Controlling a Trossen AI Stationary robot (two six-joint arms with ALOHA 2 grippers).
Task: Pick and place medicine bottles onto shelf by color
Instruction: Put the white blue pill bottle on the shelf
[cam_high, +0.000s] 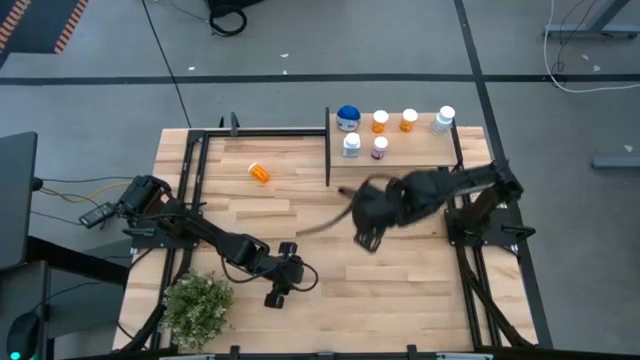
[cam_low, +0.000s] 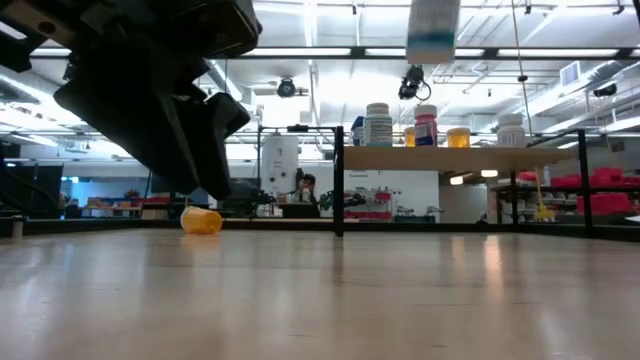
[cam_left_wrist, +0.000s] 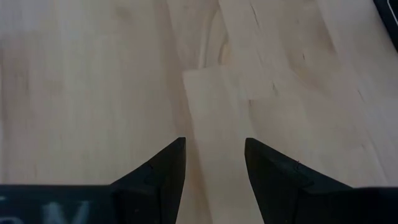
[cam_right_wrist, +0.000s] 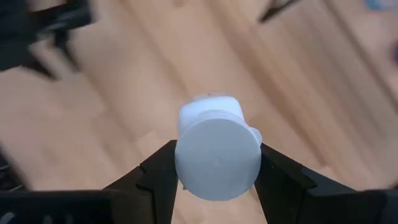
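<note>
At the near edge of the desk (cam_high: 400, 290) stands one green potted plant (cam_high: 198, 306), and just beside it the left pincer (cam_high: 277, 292) hangs released over bare planks, its two fingers (cam_left_wrist: 163, 176) apart with nothing between them. Farther in, over the middle of the desk, the right pincer (cam_right_wrist: 216, 180) is clenched on one white bottle (cam_right_wrist: 217, 152), gripped at the sides with its round cap facing the wrist camera; from above the right arm blurs, and the bottle itself cannot be made out there. In the low view a white bottle with a teal band (cam_low: 433, 30) shows high at the top edge, clear of the desk. Beyond, on the left part of the desk, one orange bottle (cam_high: 259, 172) lies on its side, alone. At the far right the shelf (cam_high: 420, 150) carries six bottles upright: one wider blue-capped one (cam_high: 348, 118), two orange ones (cam_high: 380, 122) (cam_high: 409, 121) and one white one (cam_high: 444, 121) along the back, with one white one (cam_high: 351, 146) and one pinkish one (cam_high: 379, 148) in front of them. That makes eight bottles counted in all.
</note>
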